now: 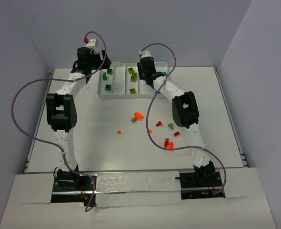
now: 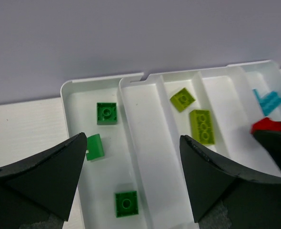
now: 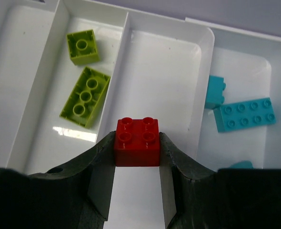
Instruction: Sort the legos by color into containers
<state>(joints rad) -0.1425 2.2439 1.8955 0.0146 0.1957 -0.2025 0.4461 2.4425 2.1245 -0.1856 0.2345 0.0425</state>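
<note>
The white tray [image 1: 126, 97] of containers stands at the table's far side. My left gripper [image 2: 133, 143] hangs open and empty over the tray's left end. Three dark green legos [image 2: 106, 113] [image 2: 95, 147] [image 2: 126, 203] lie in the leftmost compartment. Lime legos [image 3: 85, 98] [image 3: 83, 46] lie in the third, and teal ones [image 3: 244, 114] in the rightmost. My right gripper [image 3: 137, 143] is shut on a red two-by-two lego [image 3: 137, 141], held above the bare compartment between the lime and teal ones. Seen from above, the left gripper [image 1: 96, 64] and right gripper [image 1: 149, 72] both reach over the tray.
Loose legos lie on the table in front of the tray: an orange piece [image 1: 138, 116], a small orange bit [image 1: 119, 132], a teal-and-green one [image 1: 171, 126], and red ones [image 1: 176, 133] [image 1: 167, 142]. The tray's second compartment [image 2: 147, 143] holds nothing. Purple cables loop over both arms.
</note>
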